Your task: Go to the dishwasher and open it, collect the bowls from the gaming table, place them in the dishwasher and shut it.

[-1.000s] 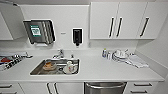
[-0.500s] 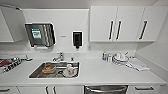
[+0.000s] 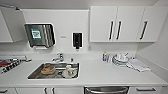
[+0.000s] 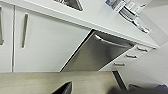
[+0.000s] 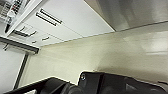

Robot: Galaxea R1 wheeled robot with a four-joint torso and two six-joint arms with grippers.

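Head view, counter: a white worktop (image 3: pixel 100 75) runs across the picture, with white wall cupboards (image 3: pixel 116 23) above it on the right.
Head view, sink: a steel sink (image 3: pixel 53 70) is set into the worktop left of the middle; it holds a brownish item and a white item, too blurred to name. A tap (image 3: pixel 58 58) stands just behind it.
Head view, wall: a steel paper-towel holder (image 3: pixel 40 35) hangs on the left, and a dark soap dispenser (image 3: pixel 76 40) hangs between it and the cupboards.
Head view, right of counter: a stack of plates (image 3: pixel 120 59) sits near the back wall, a small bottle (image 3: pixel 104 57) just beside it and a white cloth (image 3: pixel 137 65) on its far side.
Head view, dishwasher: the steel top edge of the dishwasher (image 3: pixel 106 90) shows at the lower edge, under the worktop and right of the sink.

Left wrist view, dishwasher: the steel front (image 4: pixel 100 53) sits shut under the worktop, between a white cupboard door (image 4: pixel 47 42) and a column of white drawers (image 4: pixel 130 56).
Left wrist view, floor: a pale floor (image 4: pixel 50 81) lies below the cupboards.
Left wrist view, left gripper: whether its fingers are wide or narrow, I cannot tell.

Right wrist view, surroundings: white cupboard fronts with bar handles (image 5: pixel 48 17) and pale floor, with a steel panel at one corner.
Right wrist view, right gripper: dark robot parts are near the camera; the state of its fingers I cannot tell.
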